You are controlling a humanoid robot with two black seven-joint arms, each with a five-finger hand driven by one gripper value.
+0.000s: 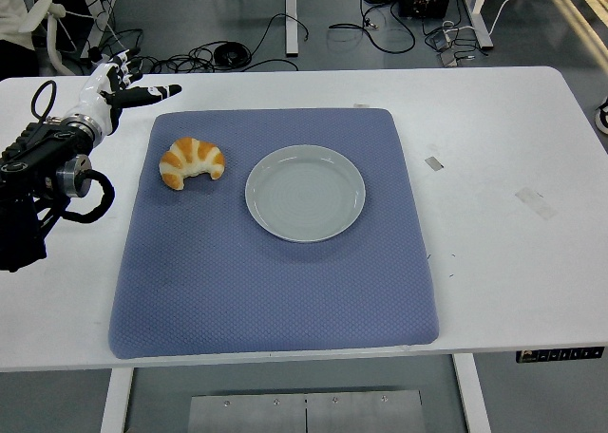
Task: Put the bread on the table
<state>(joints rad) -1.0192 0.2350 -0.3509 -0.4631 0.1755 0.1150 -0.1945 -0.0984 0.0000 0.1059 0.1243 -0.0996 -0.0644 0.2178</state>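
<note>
Lying on blue mat [275, 281]: golden striped crescent bread [191, 161], beside plate [305, 193].

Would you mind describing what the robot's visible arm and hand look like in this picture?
Only the left arm shows. It is black and blocky, with a round silver joint cap and a black cable looping beside it. A metallic wrist joins it to the left hand, which is white with black fingertips and dark segments at the joints.

Grey floor [332, 48], black cables [223, 53]
</note>
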